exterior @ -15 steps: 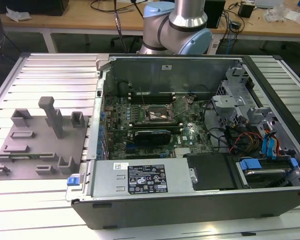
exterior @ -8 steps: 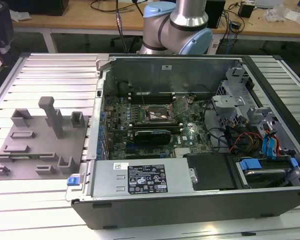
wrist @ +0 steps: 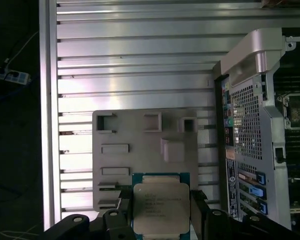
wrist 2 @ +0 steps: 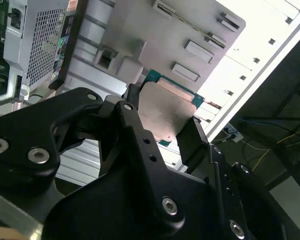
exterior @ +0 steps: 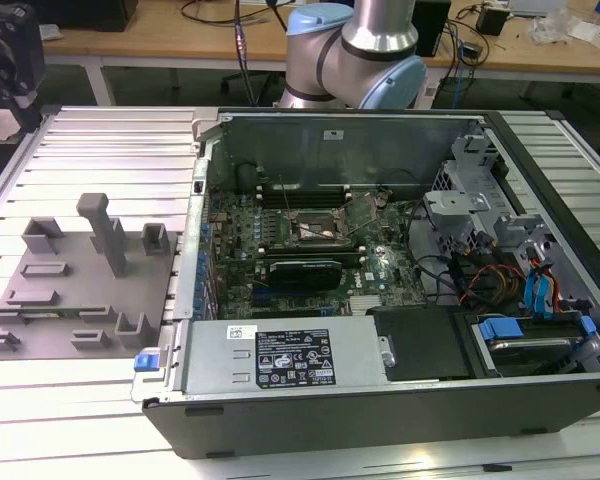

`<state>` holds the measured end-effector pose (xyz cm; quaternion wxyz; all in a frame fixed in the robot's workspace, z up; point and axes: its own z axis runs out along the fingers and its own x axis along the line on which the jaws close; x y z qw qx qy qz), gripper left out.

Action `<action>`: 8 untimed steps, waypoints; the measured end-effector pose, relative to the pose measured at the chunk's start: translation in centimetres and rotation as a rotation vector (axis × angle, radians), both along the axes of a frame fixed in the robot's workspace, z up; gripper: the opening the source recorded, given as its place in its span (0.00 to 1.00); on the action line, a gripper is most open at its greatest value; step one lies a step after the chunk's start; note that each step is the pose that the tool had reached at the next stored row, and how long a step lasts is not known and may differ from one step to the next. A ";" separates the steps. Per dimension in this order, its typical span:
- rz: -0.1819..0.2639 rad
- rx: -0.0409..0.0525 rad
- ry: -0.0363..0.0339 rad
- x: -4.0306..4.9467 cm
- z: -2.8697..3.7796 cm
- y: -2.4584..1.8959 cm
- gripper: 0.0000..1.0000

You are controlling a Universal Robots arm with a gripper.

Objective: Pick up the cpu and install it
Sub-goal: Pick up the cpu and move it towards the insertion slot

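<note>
In both wrist views my gripper (wrist: 161, 216) is shut on the cpu (wrist: 161, 202), a flat square chip with a silver-white lid and a green rim. The black fingers (wrist: 197, 212) press on two opposite edges of it. Seen from the other side, the cpu (wrist 2: 162, 112) sits between the same fingers (wrist 2: 192, 137) of the gripper (wrist 2: 162, 120). It hangs well above the grey fixture plate (wrist: 145, 150). The dark socket frame (exterior: 315, 228) lies open on the motherboard inside the computer case (exterior: 380, 400).
The grey fixture plate (exterior: 75, 290), with blocks and posts, lies on the ribbed aluminium table (exterior: 110, 150) at the exterior view's left of the case. A drive cage and cables (exterior: 490, 250) fill the case's right side. The arm's base (exterior: 355, 50) stands behind the case.
</note>
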<state>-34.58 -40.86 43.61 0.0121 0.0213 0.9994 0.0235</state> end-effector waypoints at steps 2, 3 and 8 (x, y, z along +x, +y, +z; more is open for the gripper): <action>0.000 0.0000 0.0000 0.45 0.00 0.00 0.55; 0.000 0.0000 0.0000 0.57 0.00 0.00 0.55; 0.000 0.0000 0.0000 1.59 0.00 0.00 0.55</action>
